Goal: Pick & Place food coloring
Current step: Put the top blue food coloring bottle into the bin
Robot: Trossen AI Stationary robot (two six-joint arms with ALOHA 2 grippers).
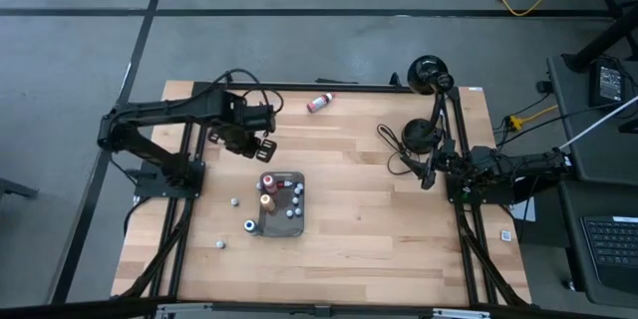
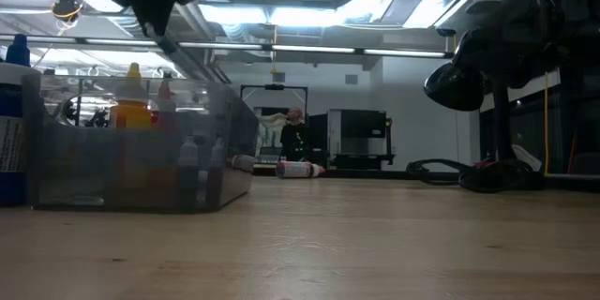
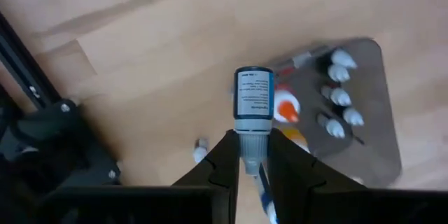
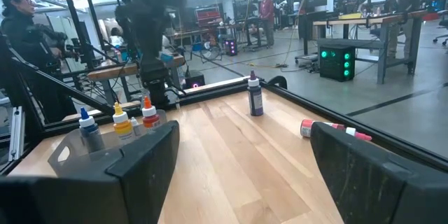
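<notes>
though its label print is unreadable, left gripper pinches a blue-labelled bottle.

The floor is grey with dark lines. Long lights shine on the ceiling. Workbenches stand behind.

Dark grey tray: one.
Taller bottles standing in the tray: two, a red-capped bottle and an orange bottle.
Small white-capped bottles in the tray: five, counted in the left wrist view.
Loose bottles on the table beside the tray: three, one of them blue-topped.
Blue-labelled bottle between the fingers of the left gripper: one.
Pink bottle lying near the table's far edge: one.
Purple bottle standing upright: one.
Robot arms: two, the left arm and the right arm.
People in the room: two in the right wrist view.
</notes>
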